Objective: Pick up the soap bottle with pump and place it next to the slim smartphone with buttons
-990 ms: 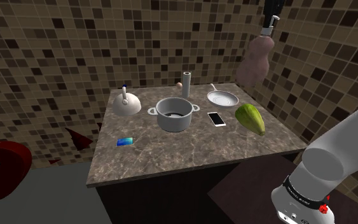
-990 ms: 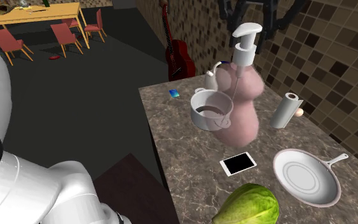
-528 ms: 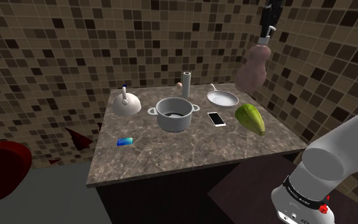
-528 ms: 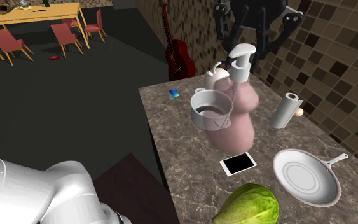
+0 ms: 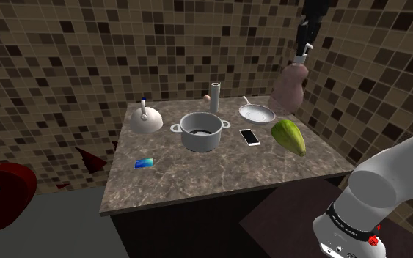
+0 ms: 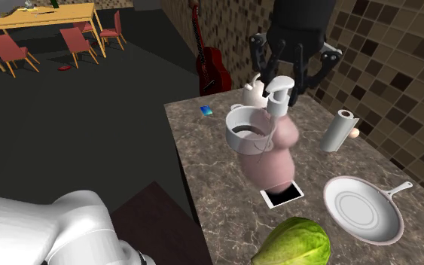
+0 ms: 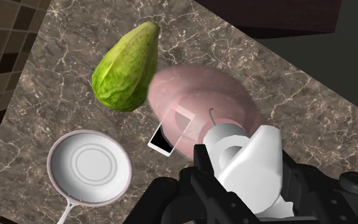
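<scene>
we're mid-carry: the pick is done, the place isn't. the gripper [image 6: 285, 79] has its jaws pinched on the white pump head of the soap bottle [image 6: 276, 154]. the pinkish body hangs under it, clear of the counter [image 6: 214, 181] and above the smartphone [image 6: 283, 193]. looking along the gripper, the body overlaps most of the smartphone, so we judge it's approx over the smartphone, not beside it. the body also looks tilted vs the counter, not plumb. around the smartphone there's a green fruit [image 6: 293, 242] just beside it and a pot [image 6: 236, 135] near it on the opposite side. a frying pan [image 6: 364, 208] sits near it toward the tiled wall, w/ a paper roll [image 6: 340, 129] further off. a blue card [image 6: 206, 110] lies well apart from the smartphone, past the pot. next move, as we read it: slide sideways off the smartphone to bare counter just beside it, then come down till the base touches, then let go. the strip on the smartphone's side facing the counter's front edge looks freest. it calls for a level base, no landing on the screen and no nudging the fruit. since the hold is on the pump only, we'd go slow so the body doesn't swing.
</scene>
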You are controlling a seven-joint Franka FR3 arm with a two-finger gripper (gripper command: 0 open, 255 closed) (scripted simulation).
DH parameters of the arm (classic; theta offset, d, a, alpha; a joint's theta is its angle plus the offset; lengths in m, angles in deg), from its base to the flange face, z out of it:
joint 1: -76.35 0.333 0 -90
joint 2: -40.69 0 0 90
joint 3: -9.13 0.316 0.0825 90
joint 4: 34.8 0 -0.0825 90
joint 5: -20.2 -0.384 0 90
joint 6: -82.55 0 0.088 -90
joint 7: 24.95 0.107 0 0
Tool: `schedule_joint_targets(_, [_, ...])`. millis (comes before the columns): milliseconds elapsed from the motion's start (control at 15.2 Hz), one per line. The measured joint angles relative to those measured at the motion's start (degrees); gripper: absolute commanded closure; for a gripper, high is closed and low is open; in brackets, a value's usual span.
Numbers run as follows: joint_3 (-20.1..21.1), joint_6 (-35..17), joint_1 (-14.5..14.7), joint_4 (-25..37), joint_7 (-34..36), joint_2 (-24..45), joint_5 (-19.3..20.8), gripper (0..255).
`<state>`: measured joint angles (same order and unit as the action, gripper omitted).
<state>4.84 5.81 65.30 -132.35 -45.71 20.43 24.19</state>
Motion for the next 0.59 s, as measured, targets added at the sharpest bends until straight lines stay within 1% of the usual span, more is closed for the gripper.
schedule_joint_targets(594, [-0.11, -7.14, -0.08, -10.14, 0.38, -3.00, 0.17, 255])
